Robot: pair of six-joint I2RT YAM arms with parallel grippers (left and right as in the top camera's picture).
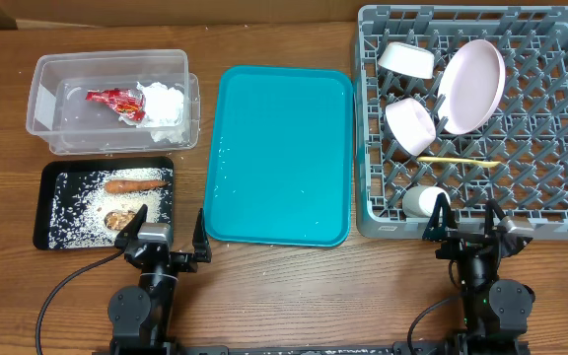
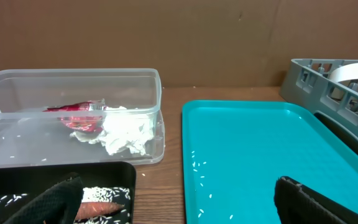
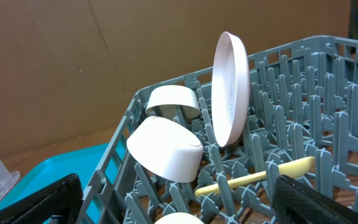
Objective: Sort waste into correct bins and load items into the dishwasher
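1x grey dish rack (image 1: 476, 12), far right, the biggest thing on the table. Holds 5 items, listed below.
1x teal tray (image 1: 279, 148), centre, between the bins and the rack. A few stray rice grains (image 2: 199, 165) lie on its near half, otherwise nothing on it.
1x clear tub (image 1: 42, 99), far left. 2 waste pieces inside.
1x black tray (image 1: 39, 207), near left, just in front of the tub. 3 kinds of waste on it.
2x grippers, both at the near table edge. Left gripper (image 1: 171, 222): jaws spread wide, nothing between them, one finger over the black tray's near right corner, the other by the teal tray's near left corner. Right gripper (image 1: 466, 212): jaws spread wide too, nothing held, sitting at the rack's near edge just beside the cup.
1x white plate (image 1: 472, 87), standing on edge among the pegs, leaning, far half of the rack.
2x white bowls, both tipped on their sides along the rack's left side: one (image 1: 407, 59) at the far left corner, the other (image 1: 411, 125) nearer, just left of the plate.
1x white cup (image 1: 423, 202), rack's near left corner. Can't tell which way it faces.
1x yellow spoon (image 1: 459, 160), lying flat across the lattice, just in front of the nearer bowl.
1x crumpled napkin (image 1: 164, 102), in the tub, right end.
1x red-and-silver wrapper (image 1: 114, 101), in the tub, touching the napkin's left side.
1x carrot (image 1: 134, 184), on the black tray, far half.
1x brown scrap (image 1: 118, 219), on the black tray, near the carrot, on the near side.
Rice (image 1: 82, 212): scattered over most of the black tray, too many grains to count.
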